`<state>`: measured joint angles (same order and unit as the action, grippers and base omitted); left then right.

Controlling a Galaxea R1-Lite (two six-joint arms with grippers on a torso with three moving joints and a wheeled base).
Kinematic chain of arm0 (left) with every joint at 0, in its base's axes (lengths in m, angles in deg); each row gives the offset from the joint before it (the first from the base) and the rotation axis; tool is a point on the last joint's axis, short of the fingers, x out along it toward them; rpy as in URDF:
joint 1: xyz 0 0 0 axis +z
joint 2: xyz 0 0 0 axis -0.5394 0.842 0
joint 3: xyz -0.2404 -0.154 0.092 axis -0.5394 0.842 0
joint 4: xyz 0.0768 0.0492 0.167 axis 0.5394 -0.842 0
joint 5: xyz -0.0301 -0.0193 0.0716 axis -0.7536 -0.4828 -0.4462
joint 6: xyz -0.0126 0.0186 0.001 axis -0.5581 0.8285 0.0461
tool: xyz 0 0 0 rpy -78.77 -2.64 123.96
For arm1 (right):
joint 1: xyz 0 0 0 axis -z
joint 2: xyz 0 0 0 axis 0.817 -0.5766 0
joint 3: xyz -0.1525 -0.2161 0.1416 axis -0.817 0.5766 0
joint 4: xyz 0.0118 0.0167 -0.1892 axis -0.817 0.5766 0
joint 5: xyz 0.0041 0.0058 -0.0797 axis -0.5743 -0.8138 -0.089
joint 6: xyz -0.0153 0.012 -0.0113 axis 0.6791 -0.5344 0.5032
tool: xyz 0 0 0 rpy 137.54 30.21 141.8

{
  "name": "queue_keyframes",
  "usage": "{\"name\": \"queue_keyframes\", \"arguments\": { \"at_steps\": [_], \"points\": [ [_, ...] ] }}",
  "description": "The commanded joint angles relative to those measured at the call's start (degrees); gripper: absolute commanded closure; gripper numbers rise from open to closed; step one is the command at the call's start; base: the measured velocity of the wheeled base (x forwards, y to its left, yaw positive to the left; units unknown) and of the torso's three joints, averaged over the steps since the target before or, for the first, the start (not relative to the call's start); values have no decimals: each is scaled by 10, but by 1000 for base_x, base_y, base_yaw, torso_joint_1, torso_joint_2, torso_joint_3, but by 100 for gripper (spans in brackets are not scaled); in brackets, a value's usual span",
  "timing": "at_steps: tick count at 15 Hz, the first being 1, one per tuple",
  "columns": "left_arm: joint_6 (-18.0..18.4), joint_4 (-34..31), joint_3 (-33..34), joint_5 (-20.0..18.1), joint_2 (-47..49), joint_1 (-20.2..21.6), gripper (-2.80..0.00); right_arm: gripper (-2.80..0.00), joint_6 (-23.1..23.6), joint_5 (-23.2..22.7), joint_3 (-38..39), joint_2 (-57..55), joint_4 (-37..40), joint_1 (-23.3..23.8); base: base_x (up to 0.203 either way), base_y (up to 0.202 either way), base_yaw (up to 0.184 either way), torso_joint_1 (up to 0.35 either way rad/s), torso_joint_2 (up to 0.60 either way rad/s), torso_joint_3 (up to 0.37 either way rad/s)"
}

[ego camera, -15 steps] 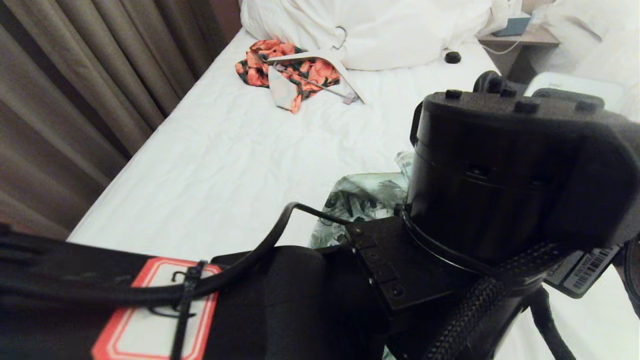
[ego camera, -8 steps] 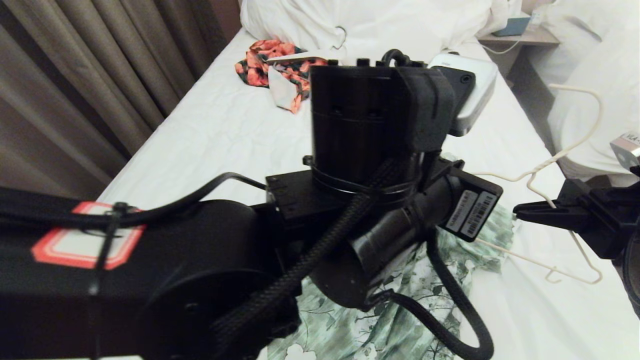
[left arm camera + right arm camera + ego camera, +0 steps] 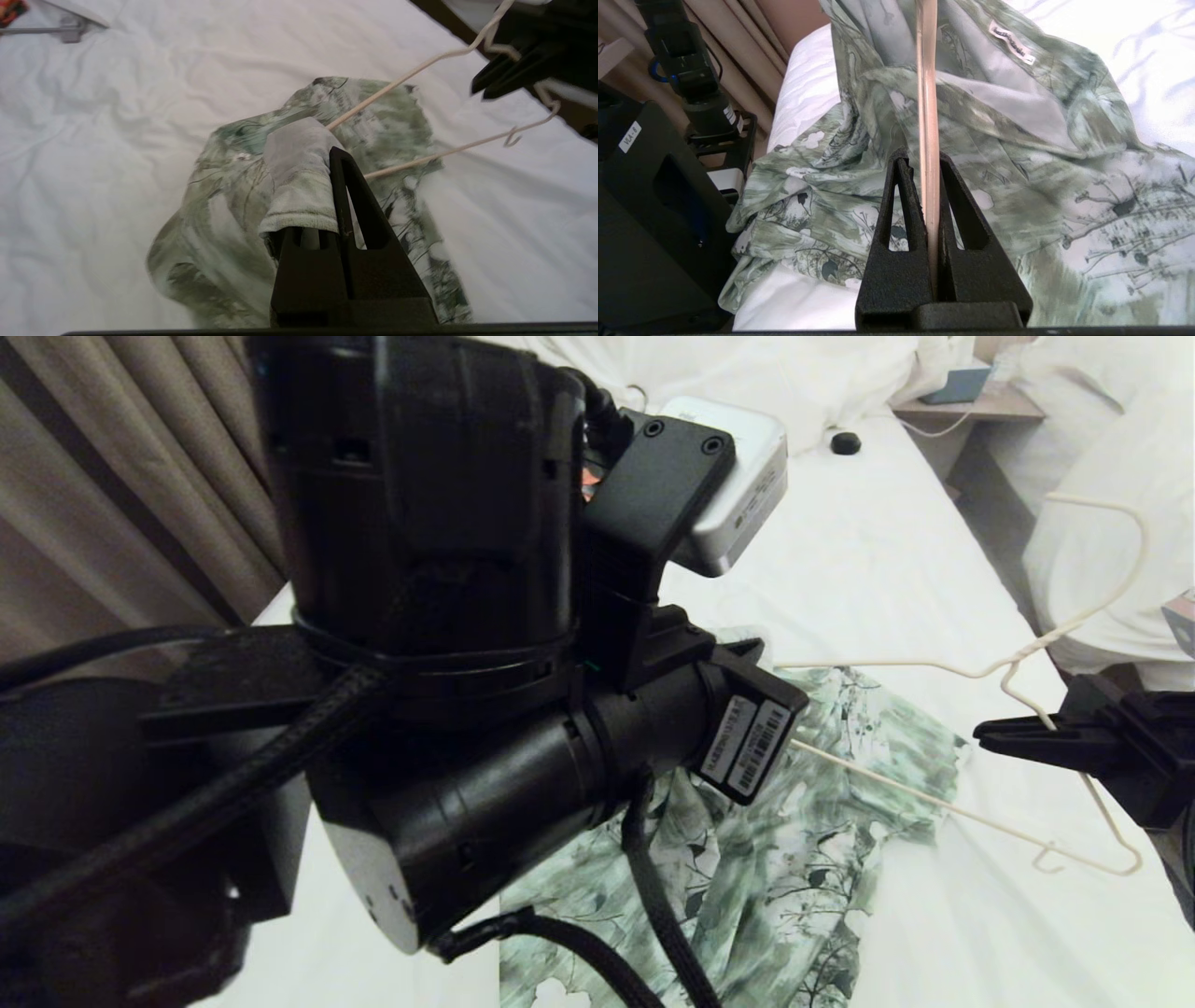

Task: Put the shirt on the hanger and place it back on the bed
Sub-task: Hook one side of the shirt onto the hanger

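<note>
The green-and-white floral shirt lies crumpled on the bed, with one edge lifted. My left gripper is shut on that raised fold of the shirt, and cloth drapes over one finger. In the head view my left arm hides this gripper. The thin cream hanger hangs at the right with its lower wires reaching into the shirt. My right gripper is shut on its shoulder wire, beside the neck. In the right wrist view the hanger wire runs straight out between the closed fingers of the right gripper, over the shirt.
An orange-red garment and a flat white hanger lie near the bed's head. A small black round object sits by the pillows. A nightstand and a neighbouring duvet stand at the right, and curtains hang at the left.
My left arm has swung to the left across the head view, pulling the shirt's edge along. More of the shirt and hanger shows. The right gripper has barely moved.
</note>
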<state>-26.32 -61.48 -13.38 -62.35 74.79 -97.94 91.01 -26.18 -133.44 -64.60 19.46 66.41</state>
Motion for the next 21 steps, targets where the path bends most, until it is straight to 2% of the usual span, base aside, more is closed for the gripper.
{"name": "queue_keyframes", "arguments": {
  "at_steps": [1,6,9,12,16,21],
  "points": [
    [6,-2,24,5,-29,3,0,0,2,-5,2,5,-1,8,0,0,0,0,0,0],
    [6,-10,72,3,-41,60,0,0,2,-7,9,23,2,11,0,0,0,0,0,0],
    [7,-12,77,-3,-41,99,0,0,2,-7,13,28,0,11,0,0,0,0,0,0],
    [31,-8,72,-29,-38,126,0,0,2,-7,26,25,0,6,0,0,0,0,0,0],
    [33,-9,37,-32,-15,123,0,0,2,-6,30,23,-1,-6,0,0,0,0,0,0],
    [47,-11,8,-28,-2,65,0,0,2,-8,23,23,-1,-15,0,0,0,0,0,0]
  ]
}}
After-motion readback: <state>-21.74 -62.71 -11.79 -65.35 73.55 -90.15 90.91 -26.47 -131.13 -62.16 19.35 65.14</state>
